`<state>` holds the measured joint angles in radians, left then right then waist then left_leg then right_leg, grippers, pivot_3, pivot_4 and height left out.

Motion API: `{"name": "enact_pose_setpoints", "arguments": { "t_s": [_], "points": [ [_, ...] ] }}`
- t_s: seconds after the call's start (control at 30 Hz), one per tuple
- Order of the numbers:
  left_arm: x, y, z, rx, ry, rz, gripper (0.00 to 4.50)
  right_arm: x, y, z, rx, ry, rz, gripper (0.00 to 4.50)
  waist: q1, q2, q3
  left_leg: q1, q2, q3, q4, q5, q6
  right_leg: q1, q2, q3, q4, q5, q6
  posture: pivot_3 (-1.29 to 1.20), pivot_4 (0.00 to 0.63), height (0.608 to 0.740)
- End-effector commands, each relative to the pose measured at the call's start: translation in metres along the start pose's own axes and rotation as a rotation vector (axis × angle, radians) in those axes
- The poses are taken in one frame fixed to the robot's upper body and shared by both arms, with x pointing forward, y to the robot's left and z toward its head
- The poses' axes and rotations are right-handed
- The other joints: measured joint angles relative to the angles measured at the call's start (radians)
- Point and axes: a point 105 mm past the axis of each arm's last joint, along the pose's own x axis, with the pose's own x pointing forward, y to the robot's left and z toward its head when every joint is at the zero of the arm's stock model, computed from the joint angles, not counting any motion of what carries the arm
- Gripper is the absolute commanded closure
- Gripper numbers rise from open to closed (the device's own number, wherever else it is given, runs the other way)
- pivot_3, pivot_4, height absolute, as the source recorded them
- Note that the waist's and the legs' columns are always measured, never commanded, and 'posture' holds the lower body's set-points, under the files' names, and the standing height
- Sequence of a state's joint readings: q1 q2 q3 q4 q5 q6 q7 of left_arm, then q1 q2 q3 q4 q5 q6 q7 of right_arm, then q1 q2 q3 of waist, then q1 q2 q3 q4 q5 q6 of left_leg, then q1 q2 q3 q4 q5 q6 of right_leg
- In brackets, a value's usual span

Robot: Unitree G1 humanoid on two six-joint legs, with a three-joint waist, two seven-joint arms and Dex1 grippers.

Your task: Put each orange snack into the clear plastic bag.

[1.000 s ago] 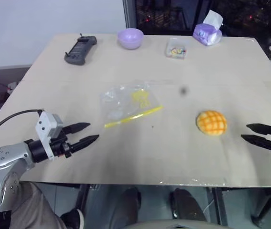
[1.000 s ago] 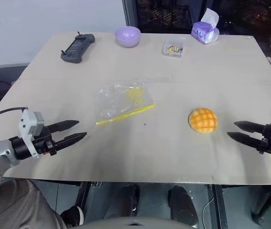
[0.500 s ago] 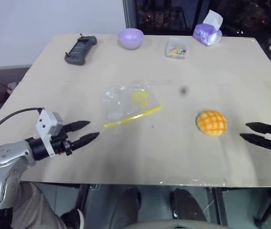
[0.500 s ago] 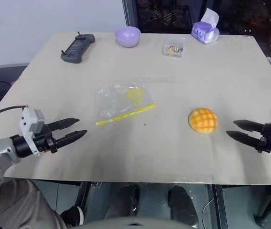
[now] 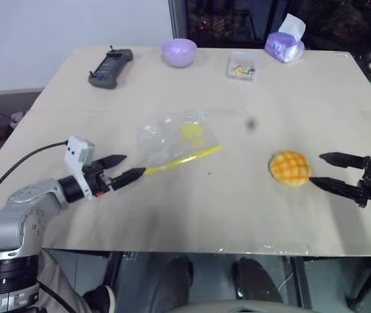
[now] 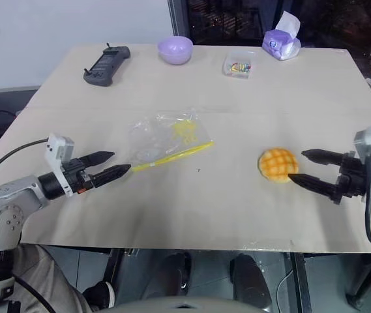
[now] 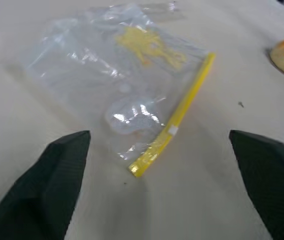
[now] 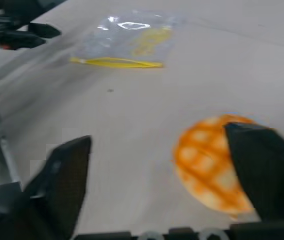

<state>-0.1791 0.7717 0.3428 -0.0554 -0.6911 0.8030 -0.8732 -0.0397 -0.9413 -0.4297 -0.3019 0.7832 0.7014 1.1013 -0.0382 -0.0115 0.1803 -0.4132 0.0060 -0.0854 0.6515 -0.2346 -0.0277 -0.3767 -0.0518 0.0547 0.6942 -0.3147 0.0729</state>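
Observation:
The orange snack (image 5: 289, 168), a domed bun with a grid top, lies on the table right of centre. My right gripper (image 5: 315, 169) is open and level, its fingertips just off the bun's right side, one above and one below its edge. In the right wrist view the bun (image 8: 211, 170) sits partly behind the right finger. The clear plastic bag (image 5: 175, 140) lies flat and empty at mid-table, its yellow seal strip (image 7: 179, 117) towards me. My left gripper (image 5: 133, 165) is open, with its tips at the strip's left end.
Along the table's far edge lie a black controller (image 5: 110, 68), a purple bowl (image 5: 178, 52), a small clear box of coloured bits (image 5: 240, 68) and a purple tissue pack (image 5: 284, 44). The table's near edge (image 5: 237, 248) runs nearer to me than both grippers.
Both grippers have opened wider. The left one moved forward to the end of the bag's seal strip. The right one moved left, up to the bun.

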Motion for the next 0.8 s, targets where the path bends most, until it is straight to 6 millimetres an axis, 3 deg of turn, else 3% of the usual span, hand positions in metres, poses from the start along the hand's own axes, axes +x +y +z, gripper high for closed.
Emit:
{"name": "enact_pose_setpoints", "arguments": {
  "t_s": [0.03, 0.23, 0.5, 0.8],
  "points": [
    [0.006, 0.004, -0.004, -0.208, 0.041, -0.034, 0.0, 0.01, 0.014, 0.02, -0.069, -0.029, 0.073, 0.06, -0.001, 0.0, 0.0, 0.0, 0.0, 0.0, 0.0, 0.0, 0.0, 0.0, 0.0, 0.0, 0.0, 0.0, 0.0, 0.0, 0.15, 0.74],
    [0.022, 0.007, 0.005, -0.499, 0.053, -0.126, 0.0, 0.027, 0.018, 0.048, -0.189, -0.114, 0.076, 0.06, -0.002, -0.001, 0.0, -0.001, 0.0, -0.002, 0.001, 0.0, 0.0, 0.0, 0.0, -0.002, 0.001, 0.0, 0.0, 0.0, 0.15, 0.74],
    [0.051, 0.023, 0.013, -0.712, 0.04, -0.102, 0.0, 0.025, 0.018, 0.045, -0.211, -0.09, 0.07, 0.06, 0.001, -0.001, 0.0, -0.002, -0.001, -0.002, 0.002, 0.0, 0.0, 0.0, 0.0, -0.002, 0.0, 0.0, 0.0, 0.0, 0.15, 0.74],
    [0.081, 0.003, 0.0, -0.78, 0.083, -0.199, 0.0, 0.022, 0.016, 0.042, -0.213, -0.068, 0.048, 0.06, 0.005, -0.001, -0.001, -0.001, -0.002, -0.002, 0.002, 0.0, 0.0, 0.0, -0.001, -0.002, 0.001, 0.0, 0.0, 0.0, 0.15, 0.74]
  ]
}}
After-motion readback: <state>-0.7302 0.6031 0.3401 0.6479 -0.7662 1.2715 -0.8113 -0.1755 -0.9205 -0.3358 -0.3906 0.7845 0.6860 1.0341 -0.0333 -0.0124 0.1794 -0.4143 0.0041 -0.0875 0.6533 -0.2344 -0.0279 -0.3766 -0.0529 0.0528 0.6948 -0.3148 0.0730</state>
